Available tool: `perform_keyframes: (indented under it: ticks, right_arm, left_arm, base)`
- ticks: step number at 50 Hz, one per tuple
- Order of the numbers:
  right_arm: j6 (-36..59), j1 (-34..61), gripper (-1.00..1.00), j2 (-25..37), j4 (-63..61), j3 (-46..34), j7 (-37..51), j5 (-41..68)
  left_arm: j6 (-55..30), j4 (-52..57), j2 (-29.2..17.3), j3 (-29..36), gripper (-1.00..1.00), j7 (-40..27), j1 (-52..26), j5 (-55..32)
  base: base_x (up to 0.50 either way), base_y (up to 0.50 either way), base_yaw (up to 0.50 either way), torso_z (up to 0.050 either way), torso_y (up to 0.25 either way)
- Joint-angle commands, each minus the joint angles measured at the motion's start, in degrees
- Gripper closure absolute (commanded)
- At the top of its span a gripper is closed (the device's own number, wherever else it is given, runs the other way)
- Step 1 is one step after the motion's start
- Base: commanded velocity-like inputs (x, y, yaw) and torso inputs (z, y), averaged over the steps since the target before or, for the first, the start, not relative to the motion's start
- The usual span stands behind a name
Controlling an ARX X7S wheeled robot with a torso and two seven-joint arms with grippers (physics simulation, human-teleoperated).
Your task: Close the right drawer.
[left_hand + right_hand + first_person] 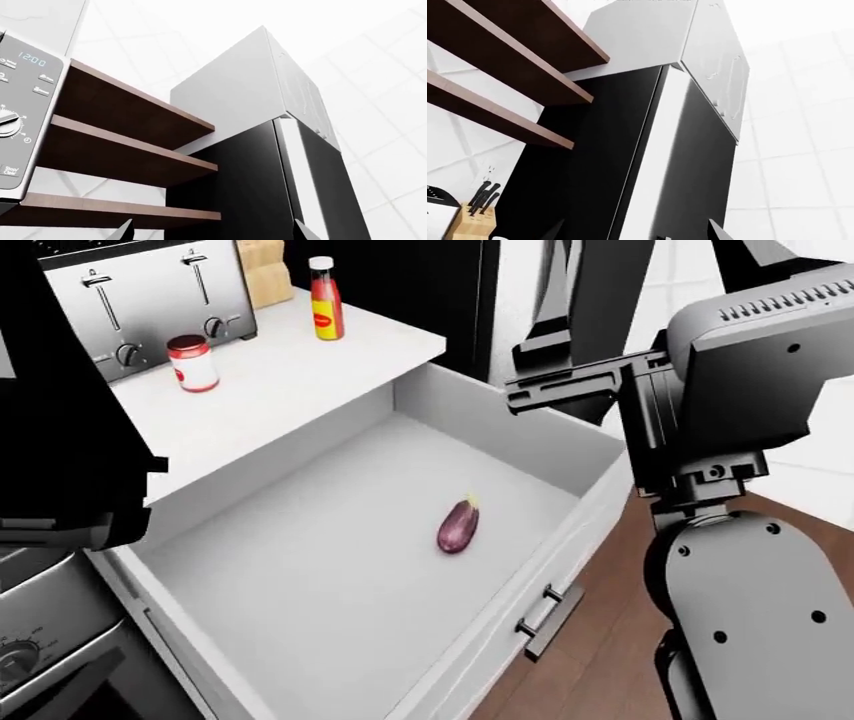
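Across the middle of the head view, the right drawer point(320, 570) is standing pulled far out, its smooth pale grey floor sitting between white walls. Its white front panel is running along the lower right, carrying a short silver bar handle point(549, 621) on metal posts. A small glossy purple eggplant point(458, 525) is lying on the drawer floor, right of centre.

At the right edge of that frame, the right arm point(747, 540) is rising as a stack of matte grey, rounded housings studded with black bolt heads, with a black bracket reaching left over the drawer's far corner. The left arm is showing only as a dark block at the left edge. The right gripper is visible in the head view. In each wrist view only two dark fingertips point(125, 231) are poking in at the bottom edge, spread well apart and gripping nothing; the same is showing for the right fingertips point(718, 231).

Behind the drawer, a white countertop point(287, 370) is holding a brushed-metal toaster point(147, 305), a red can point(194, 363) and a red sauce bottle point(324, 300). Both wrist cameras are looking up at brown wooden shelves point(127, 150), a glossy black fridge point(627, 165) and a white cabinet point(247, 85) above it.
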Motion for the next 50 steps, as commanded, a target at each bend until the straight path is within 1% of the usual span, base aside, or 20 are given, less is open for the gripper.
perform_keyframes:
  ticks: [1,12,19,22,29,35,41,50]
  right_arm:
    - [0.04,-0.48,-1.00,0.20,-0.91,0.37,0.59,0.11]
    - [-0.94,-1.95,-1.00,0.83,-4.13,3.14,1.78,0.32]
    - [-1.34,-2.57,-1.00,2.47,-4.95,2.37,2.34,-1.30]
    - [-3.21,-3.06,-1.00,2.38,-4.80,2.88,2.66,-1.08]
    - [-3.87,-3.11,-1.00,2.54,-4.48,3.15,2.70,-0.80]
    - [-3.97,-3.76,-1.00,2.57,-5.00,3.65,3.06,-0.60]
    - [-1.11,-3.33,-1.00,2.60,-7.41,3.56,3.52,-0.98]
    - [4.90,-1.57,-1.00,2.88,-10.88,3.15,3.89,-1.76]
  left_arm:
    - [0.24,0.07,-0.22,0.19,-1.00,0.00,0.03,0.36]
    - [-0.03,0.06,-0.17,-0.37,-1.00,0.00,0.20,0.13]
    - [-0.32,0.07,0.22,-1.02,-1.00,0.00,-0.05,-0.54]
    - [-0.37,0.07,0.34,-1.20,-1.00,0.00,-0.12,-0.86]
    - [-0.54,0.07,0.36,-1.60,-1.00,0.00,-0.25,-1.48]
    - [0.07,0.07,-0.39,-0.18,-1.00,0.00,0.33,0.13]
    - [0.08,0.06,-0.85,-0.09,-1.00,0.00,1.04,0.95]
    - [-0.06,0.07,-0.84,0.48,-1.00,0.01,-0.29,0.67]
  base:
    - [0.00,0.00,0.00,0.000,0.000]
    - [0.00,0.00,0.00,0.000,0.000]
    - [0.01,0.01,0.00,0.000,0.000]
    - [0.34,0.29,0.00,0.000,0.000]
    - [0.38,0.32,0.00,0.000,0.000]
    - [0.03,0.03,0.00,0.000,0.000]
    - [0.00,0.00,0.00,0.000,0.000]
    - [0.00,0.00,0.00,0.000,0.000]
